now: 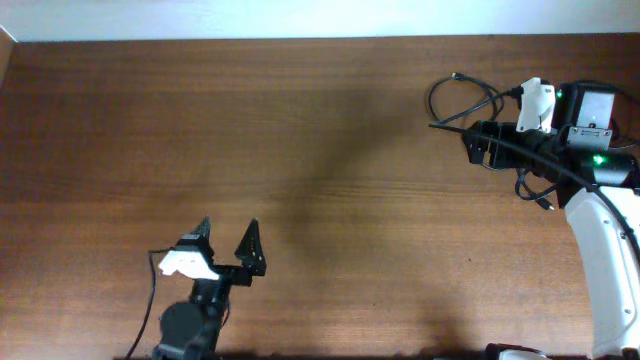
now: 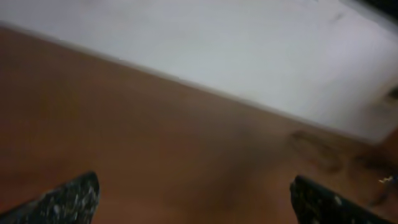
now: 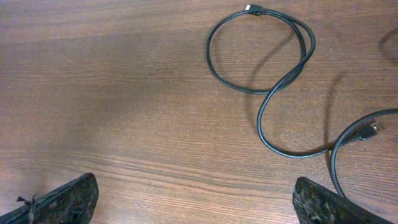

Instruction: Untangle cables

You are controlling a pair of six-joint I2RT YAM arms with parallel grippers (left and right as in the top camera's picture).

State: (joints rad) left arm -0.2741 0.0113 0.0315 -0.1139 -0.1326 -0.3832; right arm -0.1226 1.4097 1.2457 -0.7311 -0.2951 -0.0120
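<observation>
Right gripper (image 3: 196, 194) spread wide near looped cables (image 3: 208, 53)

Soft even light; left wrist view badly blurred, right wrist sharp, cables (image 3: 208, 50) throwing faint shadows

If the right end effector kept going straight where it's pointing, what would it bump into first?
Most likely the bare wooden table. The open right end effector aims at plain wood, and the looped cable lies to the side of its line, so it may miss it. Depth is unclear.
</observation>
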